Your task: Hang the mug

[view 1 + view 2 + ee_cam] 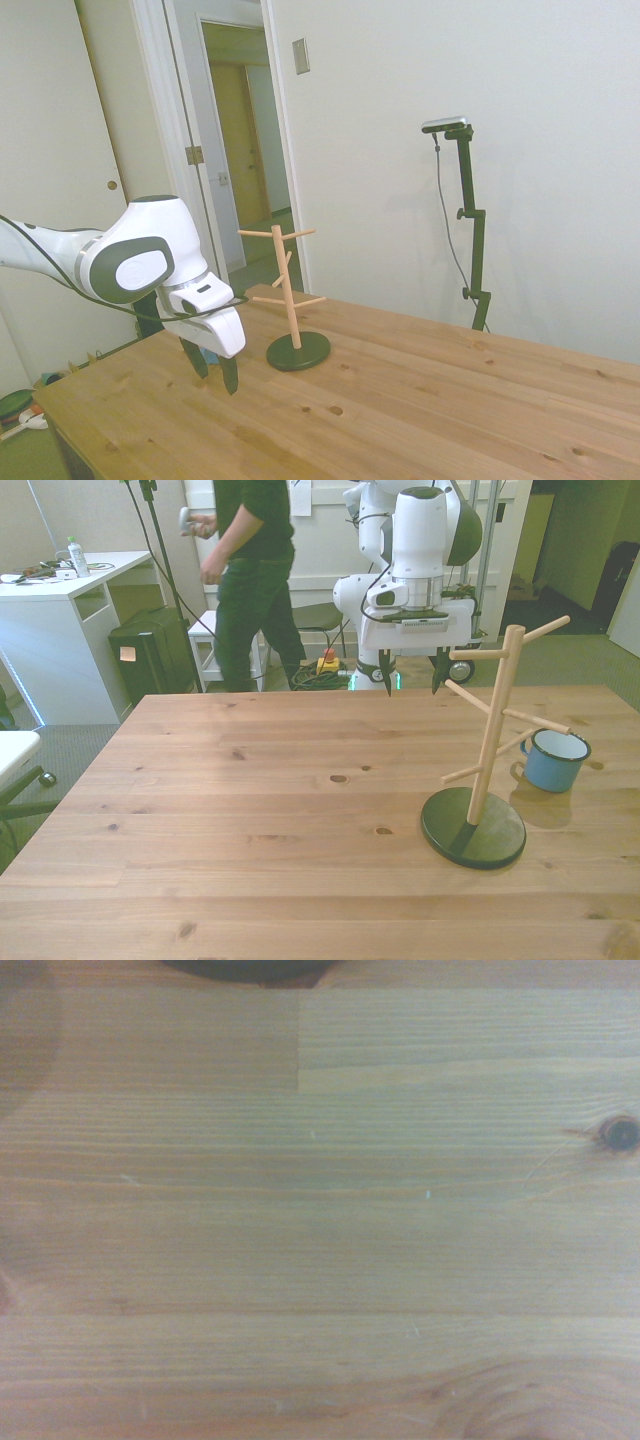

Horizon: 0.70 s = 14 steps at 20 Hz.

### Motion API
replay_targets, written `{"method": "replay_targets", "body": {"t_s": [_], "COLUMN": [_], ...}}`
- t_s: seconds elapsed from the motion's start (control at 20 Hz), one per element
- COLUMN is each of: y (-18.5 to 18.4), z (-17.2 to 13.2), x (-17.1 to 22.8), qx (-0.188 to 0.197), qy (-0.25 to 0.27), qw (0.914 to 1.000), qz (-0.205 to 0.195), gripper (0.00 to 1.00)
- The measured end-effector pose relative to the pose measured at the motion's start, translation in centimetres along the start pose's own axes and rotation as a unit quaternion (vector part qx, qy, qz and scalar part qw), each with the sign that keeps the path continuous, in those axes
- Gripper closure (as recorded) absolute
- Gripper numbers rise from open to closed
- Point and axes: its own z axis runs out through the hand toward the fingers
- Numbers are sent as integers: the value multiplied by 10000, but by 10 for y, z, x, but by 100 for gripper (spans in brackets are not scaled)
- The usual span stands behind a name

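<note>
The gripper (411,676) hangs at the upper middle of the front view, jaws spread wide and holding nothing. The mug (553,761) stands upright on the table (250,820) at the frame's right, just behind the peg stand (486,762), well apart from the jaws, lower right of them.

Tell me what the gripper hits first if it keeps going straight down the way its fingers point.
Probably bare table: the open gripper points down, and the wrist view shows only wood beneath it.
</note>
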Motion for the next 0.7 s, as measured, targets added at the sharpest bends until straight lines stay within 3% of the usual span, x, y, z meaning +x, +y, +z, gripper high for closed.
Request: {"method": "replay_targets", "body": {"t_s": [0.2, 0.55, 0.7], "y": [-10, -76, -106], "z": [-4, -67, -77], "x": [-10, -65, -76], "qx": [54, 320, 277], "qy": [48, 541, 680], "qw": [9998, 9948, 9919], "qz": [-194, -803, -1038], "gripper": [0, 0, 0]}}
